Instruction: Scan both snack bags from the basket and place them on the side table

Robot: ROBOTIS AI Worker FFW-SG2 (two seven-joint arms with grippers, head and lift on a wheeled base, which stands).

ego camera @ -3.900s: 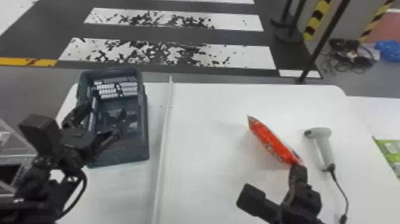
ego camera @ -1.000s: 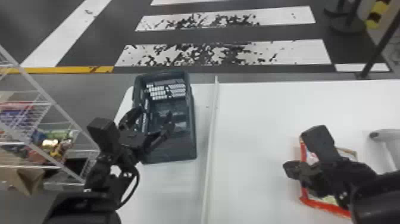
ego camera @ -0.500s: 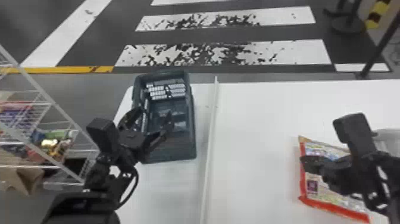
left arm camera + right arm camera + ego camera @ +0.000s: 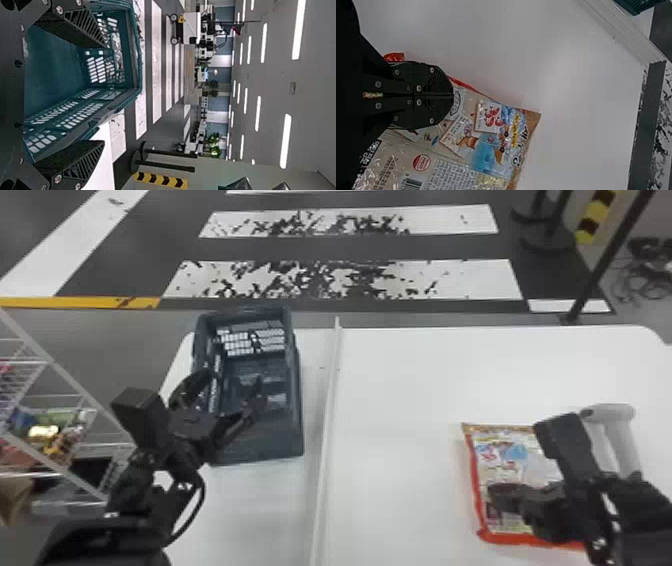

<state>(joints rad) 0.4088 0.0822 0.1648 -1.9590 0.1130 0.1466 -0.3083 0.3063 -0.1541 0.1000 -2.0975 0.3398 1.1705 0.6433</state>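
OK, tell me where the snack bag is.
In the head view, the snack bag lies on the right part of the white table, partly covered by the right gripper, just left of the scanner.

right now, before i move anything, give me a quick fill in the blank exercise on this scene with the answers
The left gripper is ____, while the right gripper is shut.
The basket stands on the robot's ____ side of the divider strip.
The snack bag lies on a ____ table.
In the head view, the bag's near edge is ____.
Missing words: open; left; white; red.
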